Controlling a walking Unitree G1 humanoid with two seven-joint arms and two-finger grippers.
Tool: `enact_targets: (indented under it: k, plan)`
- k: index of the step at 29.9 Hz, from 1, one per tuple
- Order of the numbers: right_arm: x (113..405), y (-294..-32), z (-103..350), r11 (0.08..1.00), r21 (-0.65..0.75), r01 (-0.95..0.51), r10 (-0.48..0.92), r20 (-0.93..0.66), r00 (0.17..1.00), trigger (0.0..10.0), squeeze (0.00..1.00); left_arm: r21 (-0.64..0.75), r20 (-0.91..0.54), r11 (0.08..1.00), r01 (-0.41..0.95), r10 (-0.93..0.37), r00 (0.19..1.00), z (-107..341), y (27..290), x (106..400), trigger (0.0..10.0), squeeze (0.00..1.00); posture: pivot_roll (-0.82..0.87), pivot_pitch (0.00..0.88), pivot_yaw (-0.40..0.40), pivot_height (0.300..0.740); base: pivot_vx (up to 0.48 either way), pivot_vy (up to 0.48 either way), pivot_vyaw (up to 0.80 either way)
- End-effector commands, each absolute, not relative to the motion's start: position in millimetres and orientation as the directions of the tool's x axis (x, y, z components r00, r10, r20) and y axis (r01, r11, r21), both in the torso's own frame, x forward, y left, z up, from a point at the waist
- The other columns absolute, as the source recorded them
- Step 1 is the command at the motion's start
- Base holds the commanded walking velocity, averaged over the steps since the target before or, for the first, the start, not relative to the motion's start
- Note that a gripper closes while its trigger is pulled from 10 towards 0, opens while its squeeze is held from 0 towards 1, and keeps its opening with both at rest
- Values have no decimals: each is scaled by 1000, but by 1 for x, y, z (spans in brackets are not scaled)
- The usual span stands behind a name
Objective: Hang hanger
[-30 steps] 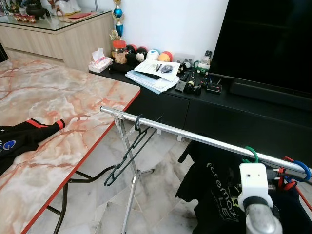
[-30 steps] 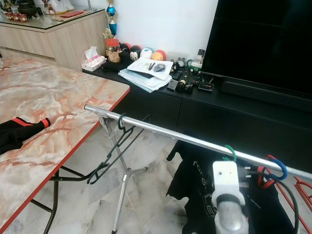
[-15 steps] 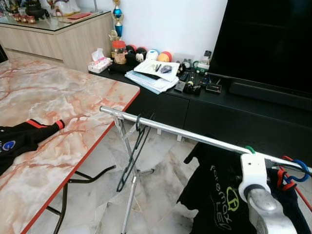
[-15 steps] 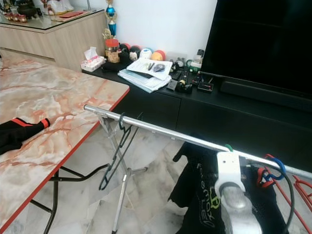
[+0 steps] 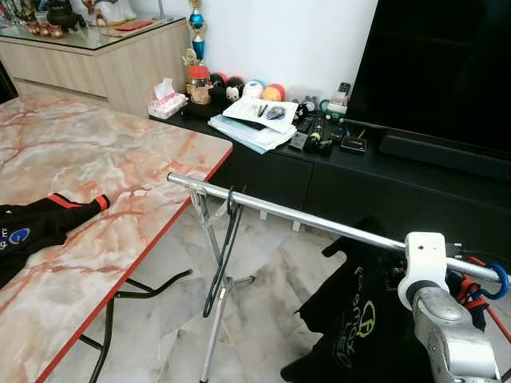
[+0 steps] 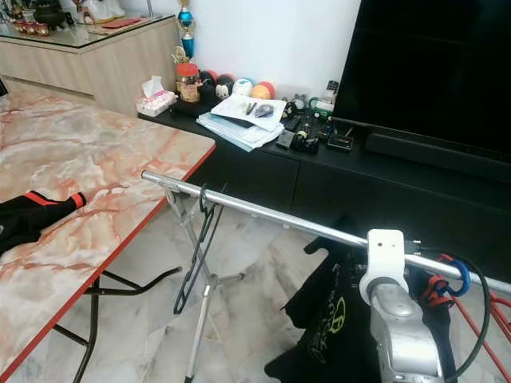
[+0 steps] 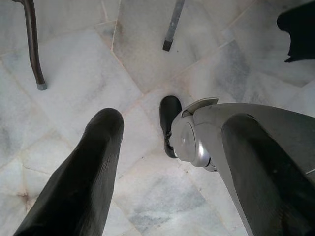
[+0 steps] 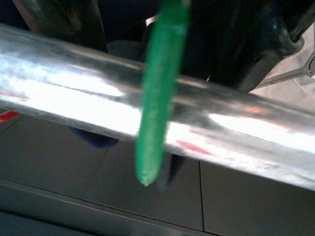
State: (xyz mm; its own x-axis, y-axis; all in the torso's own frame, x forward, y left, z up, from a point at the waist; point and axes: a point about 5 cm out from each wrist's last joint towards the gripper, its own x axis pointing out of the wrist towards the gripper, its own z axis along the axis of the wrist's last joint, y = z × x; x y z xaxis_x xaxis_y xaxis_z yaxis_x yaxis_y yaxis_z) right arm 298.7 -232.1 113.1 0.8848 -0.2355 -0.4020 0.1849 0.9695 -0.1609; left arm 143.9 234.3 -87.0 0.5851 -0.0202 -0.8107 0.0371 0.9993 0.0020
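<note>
The green hanger hook is seen draped across the rail, crosswise to its length, beside the right gripper, finger state untellable.

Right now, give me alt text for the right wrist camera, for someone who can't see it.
Close-up of a green hanger hook looped over a shiny metal rail that crosses the picture, the hook's tip pointing down past the rail. Dark fabric hangs behind the rail, and pale floor tiles lie beyond.
</note>
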Motion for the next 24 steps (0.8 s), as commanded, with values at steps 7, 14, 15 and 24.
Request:
enact_targets:
  k: [7, 14, 15, 24]
  plan:
    - [293, -234, 117, 957, -125, 261, -289, -410, 865, 0, 0, 10, -827, 999, 42, -16, 563, -89, 237, 138, 10000, 0, 160, 65, 4, 740, 0, 0, 0]
    - [278, -226, 112, 940, -110, 322, -337, -430, 838, 0, 0, 8, -828, 999, 47, -20, 561, -89, 237, 138, 10000, 0, 158, 66, 5, 740, 0, 0, 0]
    - [277, -225, 111, 939, -109, 327, -341, -434, 834, 0, 0, 7, -827, 999, 47, -21, 561, -89, 237, 138, 10000, 0, 154, 65, 4, 740, 0, 0, 0]
    - [268, -217, 109, 916, -108, 387, -392, -443, 806, 0, 0, 5, -827, 999, 47, -22, 562, -89, 237, 139, 10000, 0, 151, 63, 1, 740, 0, 0, 0]
